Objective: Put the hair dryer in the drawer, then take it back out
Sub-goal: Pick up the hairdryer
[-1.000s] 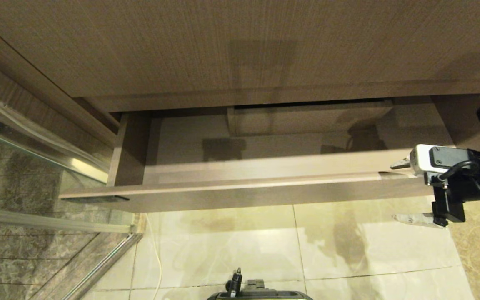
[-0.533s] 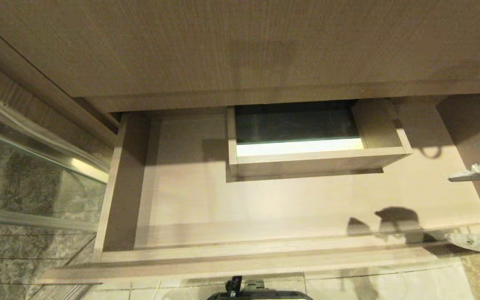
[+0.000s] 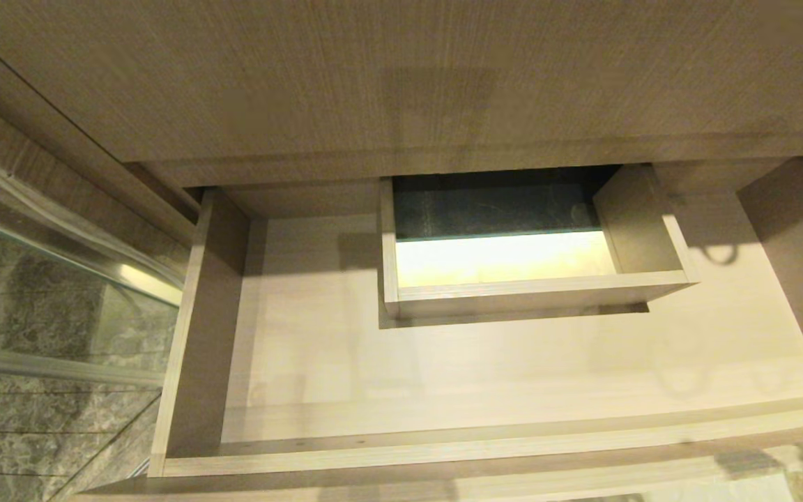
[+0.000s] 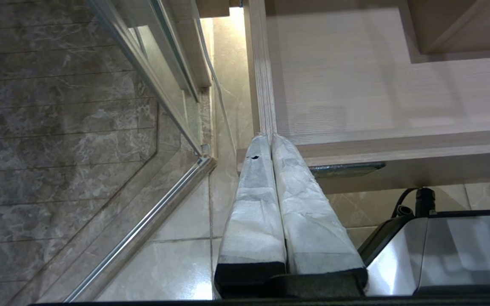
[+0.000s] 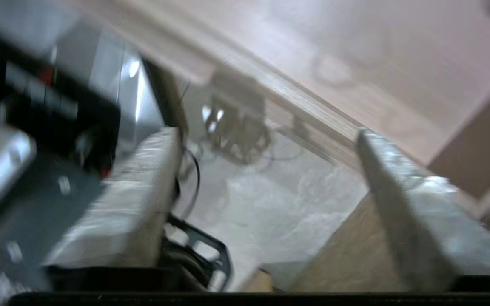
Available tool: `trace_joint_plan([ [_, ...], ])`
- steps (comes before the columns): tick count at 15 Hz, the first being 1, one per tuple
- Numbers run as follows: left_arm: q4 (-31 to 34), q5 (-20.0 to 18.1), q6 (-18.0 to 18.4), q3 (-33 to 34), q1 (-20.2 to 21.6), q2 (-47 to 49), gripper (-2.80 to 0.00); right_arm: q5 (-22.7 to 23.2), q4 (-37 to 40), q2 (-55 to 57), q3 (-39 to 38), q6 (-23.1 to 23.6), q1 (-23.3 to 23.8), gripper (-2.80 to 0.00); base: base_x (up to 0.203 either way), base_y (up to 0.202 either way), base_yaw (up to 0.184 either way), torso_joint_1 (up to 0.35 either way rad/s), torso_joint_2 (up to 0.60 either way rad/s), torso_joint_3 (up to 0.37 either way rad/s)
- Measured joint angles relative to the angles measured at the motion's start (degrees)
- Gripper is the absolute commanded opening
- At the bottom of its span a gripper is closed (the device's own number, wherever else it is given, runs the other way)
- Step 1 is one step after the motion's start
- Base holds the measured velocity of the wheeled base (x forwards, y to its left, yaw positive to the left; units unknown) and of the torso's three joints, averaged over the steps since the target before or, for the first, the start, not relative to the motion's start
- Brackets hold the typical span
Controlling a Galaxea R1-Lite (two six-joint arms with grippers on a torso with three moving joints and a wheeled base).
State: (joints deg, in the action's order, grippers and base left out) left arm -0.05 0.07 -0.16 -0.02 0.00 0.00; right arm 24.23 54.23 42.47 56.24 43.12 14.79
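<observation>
Glossy marble floor tiles (image 5: 270,212) lie below my right gripper (image 5: 266,140), its fingers spread wide, empty; wood-grain drawer (image 3: 443,450) just beyond; left gripper (image 4: 270,140) pressed closed.

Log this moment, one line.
drawer: open, nothing in it | hair dryer: not in view | right gripper: open, holding nothing, off drawer front | left gripper: shut, parked by drawer's front corner

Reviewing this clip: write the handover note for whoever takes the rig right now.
Left gripper: jaws shut, empty, parked by the drawer's front corner.
Right gripper: jaws open, empty, above the floor tiles just outside the drawer front.
Wide light-brown wood-grain drawer: open, nothing lying in it; boxed cutout at mid-back.
Hair dryer: in no view.
Done: drawer open. Left: find the dryer, put it in, take it out.
</observation>
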Motion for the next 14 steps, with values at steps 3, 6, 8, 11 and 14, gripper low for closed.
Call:
trace_joint_plan([
  [3,0.0,0.0,0.0,0.0,0.0,0.0,-2.80,-0.2,-1.9,-6.8,-1.7,-12.0,1.1,-2.80,0.000,0.000,0.000,0.000,0.00,0.000],
  [6,-0.1,0.0,0.0,0.0,0.0,0.0,-2.80,-3.4,-5.3,-12.4,-4.8,-20.4,1.3,-2.80,0.000,0.000,0.000,0.000,0.00,0.000],
  [8,0.0,0.0,0.0,0.0,0.0,0.0,-2.80,-10.8,-9.6,-15.7,-9.4,-23.4,1.3,-2.80,0.000,0.000,0.000,0.000,0.00,0.000],
  [11,0.0,0.0,0.0,0.0,0.0,0.0,-2.80,-18.8,-19.9,-19.6,-16.5,-33.3,-2.7,-2.80,0.000,0.000,0.000,0.000,0.00,0.000],
  [14,0.0,0.0,0.0,0.0,0.0,0.0,-2.80,-19.9,-27.8,-25.9,-25.0,-36.5,-6.1,-2.80,0.000,0.000,0.000,0.000,0.00,0.000],
])
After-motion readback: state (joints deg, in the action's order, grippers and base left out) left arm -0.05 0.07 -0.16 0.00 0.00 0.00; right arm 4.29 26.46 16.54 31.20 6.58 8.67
